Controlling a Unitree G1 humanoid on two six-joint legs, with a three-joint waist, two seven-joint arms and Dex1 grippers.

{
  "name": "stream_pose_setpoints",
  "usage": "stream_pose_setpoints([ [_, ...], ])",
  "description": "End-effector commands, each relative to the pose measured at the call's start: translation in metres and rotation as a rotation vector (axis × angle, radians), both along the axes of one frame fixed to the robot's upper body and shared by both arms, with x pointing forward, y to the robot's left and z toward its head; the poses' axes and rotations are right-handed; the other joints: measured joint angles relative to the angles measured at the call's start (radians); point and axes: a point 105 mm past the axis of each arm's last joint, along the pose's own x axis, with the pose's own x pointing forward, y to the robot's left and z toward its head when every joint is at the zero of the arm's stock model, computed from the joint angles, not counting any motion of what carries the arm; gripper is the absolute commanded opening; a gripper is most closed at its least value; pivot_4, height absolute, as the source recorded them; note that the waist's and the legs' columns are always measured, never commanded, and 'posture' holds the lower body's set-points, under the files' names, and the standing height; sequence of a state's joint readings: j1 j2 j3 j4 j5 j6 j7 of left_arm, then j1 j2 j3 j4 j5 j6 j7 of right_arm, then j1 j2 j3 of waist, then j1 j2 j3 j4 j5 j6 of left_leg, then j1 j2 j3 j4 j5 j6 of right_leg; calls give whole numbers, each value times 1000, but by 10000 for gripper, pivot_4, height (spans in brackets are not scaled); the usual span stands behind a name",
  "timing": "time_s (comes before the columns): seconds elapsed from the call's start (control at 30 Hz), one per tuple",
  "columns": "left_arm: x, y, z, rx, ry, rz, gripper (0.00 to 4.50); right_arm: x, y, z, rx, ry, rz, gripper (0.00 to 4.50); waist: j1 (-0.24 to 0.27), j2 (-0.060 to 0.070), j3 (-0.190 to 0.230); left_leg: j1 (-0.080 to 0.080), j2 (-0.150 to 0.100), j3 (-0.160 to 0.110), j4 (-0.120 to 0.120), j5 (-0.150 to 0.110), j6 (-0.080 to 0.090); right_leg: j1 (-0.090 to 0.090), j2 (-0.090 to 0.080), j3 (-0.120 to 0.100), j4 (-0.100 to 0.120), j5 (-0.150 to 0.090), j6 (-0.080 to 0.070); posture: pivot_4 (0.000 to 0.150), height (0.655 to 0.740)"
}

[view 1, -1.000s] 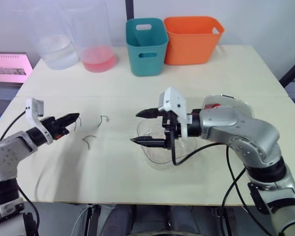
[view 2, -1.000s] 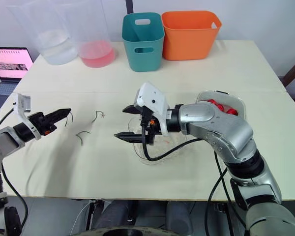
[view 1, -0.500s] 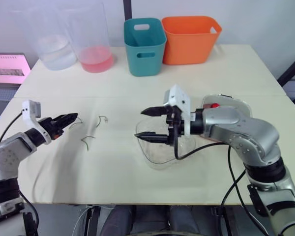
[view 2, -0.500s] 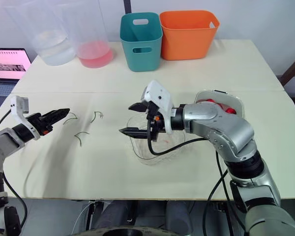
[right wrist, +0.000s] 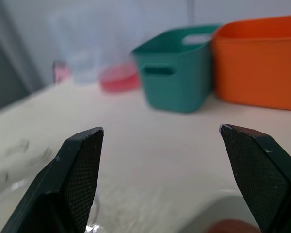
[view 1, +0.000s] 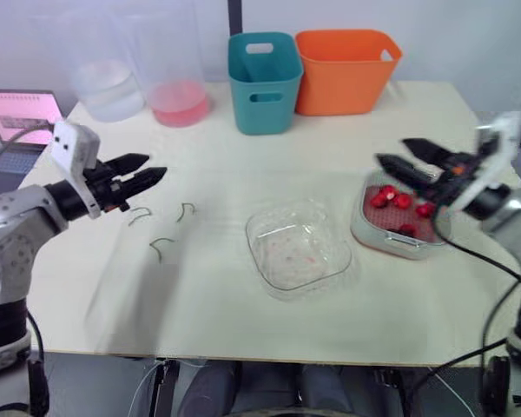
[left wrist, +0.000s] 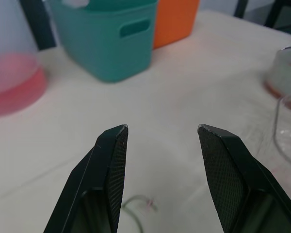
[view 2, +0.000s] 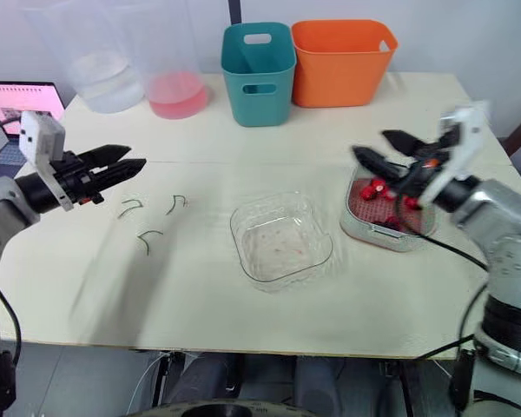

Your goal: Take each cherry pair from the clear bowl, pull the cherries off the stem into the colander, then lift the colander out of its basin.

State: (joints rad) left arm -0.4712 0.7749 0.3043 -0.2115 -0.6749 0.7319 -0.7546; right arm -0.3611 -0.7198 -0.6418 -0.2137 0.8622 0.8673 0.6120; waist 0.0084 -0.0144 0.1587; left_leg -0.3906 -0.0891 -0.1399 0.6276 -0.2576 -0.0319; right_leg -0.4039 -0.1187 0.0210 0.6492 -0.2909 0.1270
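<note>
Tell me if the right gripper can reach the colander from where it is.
Probably yes. The right gripper hangs open over the colander, with nothing between them. The cherries lie inside it, and the clear bowl sits apart beside it, out of the way.
</note>
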Motion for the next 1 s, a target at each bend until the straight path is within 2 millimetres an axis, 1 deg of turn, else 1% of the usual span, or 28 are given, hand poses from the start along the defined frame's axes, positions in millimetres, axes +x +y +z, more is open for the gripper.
stream_pose_setpoints([
  [0.03,-1,-2,7,-55,-24,-35,29721,-24,-53,10,131,-65,-141,40945,-5,1,0,0,0,0,0,0,0,0,0,0,0,0,0,1500,7400],
  [0.07,0,0,5,-71,-15,-35,32322,-31,-61,8,147,-63,-160,40945,-6,1,-1,1,0,1,-1,0,0,0,0,0,0,0,0,1500,7400],
  [0.1,3,4,3,-81,-18,-18,37055,-36,-67,3,155,-52,-177,45000,-10,1,-1,1,0,1,-1,0,0,0,0,0,0,0,0,1500,7400],
  [0.13,5,9,0,-90,-20,5,42522,-42,-72,-4,149,-29,-194,45000,-17,2,-1,1,1,2,-1,0,0,0,1,0,0,0,0,1500,7400],
  [0.17,7,14,-1,-100,-25,23,44460,-48,-75,-12,135,-2,-210,45000,-20,2,-1,1,1,2,-1,0,0,0,1,0,1,0,0,1500,7400],
  [0.2,9,19,-4,-104,-30,43,44460,-52,-78,-19,122,20,-226,45000,-23,1,0,1,1,1,-1,-1,1,0,1,0,1,0,0,1500,7400],
  [0.27,11,28,-16,-75,-13,73,44460,-60,-82,-27,80,43,-263,45000,-28,2,-1,2,1,2,0,-3,6,0,2,1,1,0,0,1500,7400],
  [0.4,8,29,-32,-73,25,61,44460,-65,-80,-37,8,82,-272,45000,-26,3,-1,4,1,3,-1,-4,6,1,2,2,2,0,0,1500,7400],
  [0.5,6,33,-44,-61,49,77,44460,-64,-78,-41,-11,110,-264,45000,-21,3,-1,4,1,3,0,-4,6,2,1,2,1,0,0,1500,7400],
  [0.57,10,41,-50,-14,42,138,44460,-60,-78,-40,-49,138,-267,45000,-20,3,-1,4,1,2,0,-4,6,2,1,2,1,0,0,1500,7400],
  [0.6,11,42,-49,-5,38,143,44460,-57,-77,-38,-76,163,-256,45000,-20,3,-1,4,1,2,0,-4,6,2,1,2,1,0,0,1500,7400],
  [0.63,10,40,-44,6,32,126,44460,-53,-73,-38,-142,216,-237,45000,-20,3,-1,4,1,2,0,-4,6,2,1,2,1,0,0,1500,7400],
  [0.67,9,38,-41,11,28,107,44460,-50,-71,-38,-186,253,-224,45000,-20,4,-1,4,1,2,0,-4,6,2,1,2,1,0,0,1500,7400],
  [0.7,5,30,-34,29,24,52,44460,-45,-61,-32,-278,300,-169,45000,-20,4,-1,3,0,2,1,-4,6,2,0,2,1,0,0,1500,7400],
  [0.77,-8,6,-24,92,31,-107,44460,-34,-32,-3,-422,306,-30,45000,-30,6,1,3,1,2,1,-4,6,2,1,2,1,0,0,1500,7400],
  [0.8,-17,-7,-24,151,43,-200,44460,-31,-17,7,-512,302,43,45000,-30,8,1,2,1,3,1,-4,6,1,1,2,1,0,0,1500,7400],
  [0.83,-24,-16,-27,197,56,-266,44460,-30,-6,11,-582,302,100,45000,-29,9,1,2,1,3,0,-4,6,1,1,2,0,0,0,1500,7400],
  [0.87,-32,-28,-27,227,69,-342,44460,-31,6,7,-682,316,178,45000,-28,9,1,2,2,3,0,-4,7,1,1,1,0,0,0,1500,7400],
  [0.9,-38,-36,-27,242,76,-394,44460,-32,15,2,-754,333,241,45000,-26,9,1,2,2,3,-2,-4,7,1,1,0,-2,0,0,1500,7400],
  [0.97,-52,-54,-22,256,74,-500,44460,-40,33,-12,-865,375,397,45000,-22,8,1,2,3,3,-3,-4,7,3,2,-4,-5,-1,1,1500,7400],
  [1.0,-59,-62,-20,271,70,-542,44460,-43,38,-20,-900,390,452,45000,-20,7,2,1,3,2,-2,-4,7,3,2,-5,-5,-1,1,1500,7400],
])
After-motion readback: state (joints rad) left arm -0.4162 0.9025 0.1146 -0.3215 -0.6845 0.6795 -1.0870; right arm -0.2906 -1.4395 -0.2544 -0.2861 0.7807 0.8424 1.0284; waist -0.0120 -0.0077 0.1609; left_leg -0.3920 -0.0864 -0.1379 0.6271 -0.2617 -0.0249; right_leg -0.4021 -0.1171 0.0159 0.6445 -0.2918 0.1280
